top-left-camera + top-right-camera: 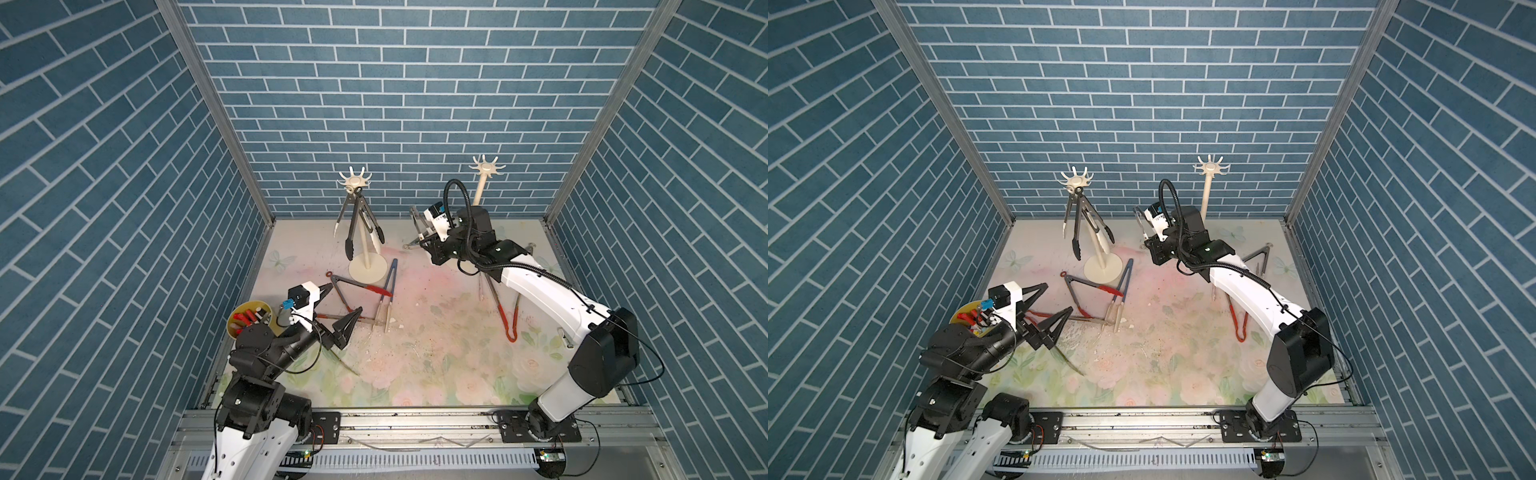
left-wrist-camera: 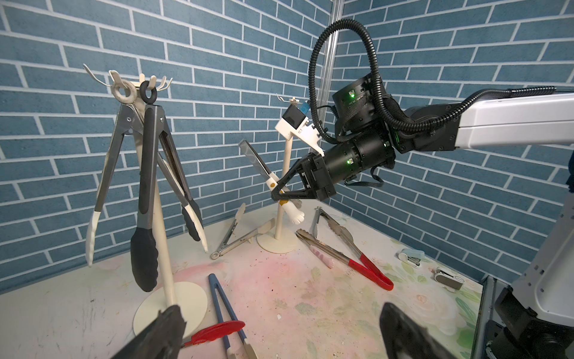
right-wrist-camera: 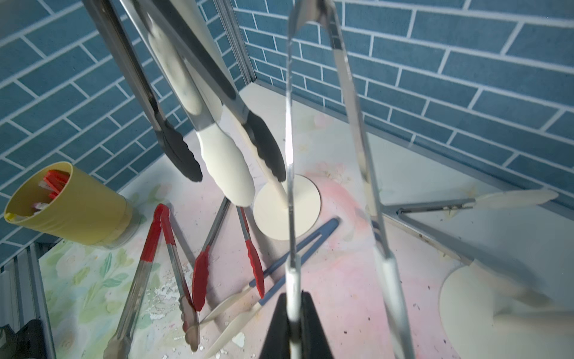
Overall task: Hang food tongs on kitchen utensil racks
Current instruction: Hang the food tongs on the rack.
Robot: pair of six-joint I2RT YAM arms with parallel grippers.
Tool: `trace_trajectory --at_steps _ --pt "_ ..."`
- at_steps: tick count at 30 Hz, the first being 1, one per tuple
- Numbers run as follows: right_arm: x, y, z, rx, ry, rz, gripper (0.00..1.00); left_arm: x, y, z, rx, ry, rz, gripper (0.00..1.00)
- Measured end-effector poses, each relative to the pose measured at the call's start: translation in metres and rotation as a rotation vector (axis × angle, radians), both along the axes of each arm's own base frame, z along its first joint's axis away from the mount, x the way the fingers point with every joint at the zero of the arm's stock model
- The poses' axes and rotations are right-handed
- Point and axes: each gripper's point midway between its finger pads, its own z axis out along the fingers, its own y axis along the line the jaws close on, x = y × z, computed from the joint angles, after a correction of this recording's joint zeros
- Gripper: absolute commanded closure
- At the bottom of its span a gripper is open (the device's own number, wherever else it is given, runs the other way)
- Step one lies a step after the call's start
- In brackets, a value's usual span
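My right gripper [image 2: 277, 196] is shut on one arm of steel food tongs [image 2: 253, 154] with white paw-shaped tips, held in the air in front of the bare right rack [image 1: 485, 167]. In the right wrist view the gripped arm [image 3: 289, 155] runs between the shut fingers and the other arm [image 3: 343, 77] stands free. The left rack [image 1: 354, 181] carries black tongs [image 1: 353, 232] and white-tipped tongs [image 1: 338, 220]. My left gripper [image 1: 345, 296] stands open and empty, high over the table. Red-tipped tongs [image 1: 376, 289] and blue tongs [image 1: 391, 278] lie just beyond it.
A yellow cup [image 1: 249, 318] with red items stands at the left edge by my left arm. More tongs lie under my right arm, one pair red-handled [image 1: 510, 322]. Another pair [image 2: 236, 239] lies by the right rack's base. Two small clips [image 2: 411, 256] lie near the right edge.
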Motion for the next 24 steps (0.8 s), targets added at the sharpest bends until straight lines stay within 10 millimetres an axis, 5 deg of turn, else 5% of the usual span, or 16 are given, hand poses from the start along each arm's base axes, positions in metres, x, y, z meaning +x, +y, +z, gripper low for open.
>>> trace_trajectory --at_steps 11,24 --pt "0.026 0.039 0.039 0.092 -0.043 0.125 1.0 0.0 0.0 0.0 0.0 0.0 0.0 0.01" --pt "0.025 0.06 0.059 0.14 -0.042 0.24 1.0 0.0 0.0 -0.001 0.001 0.003 -0.001 0.01"
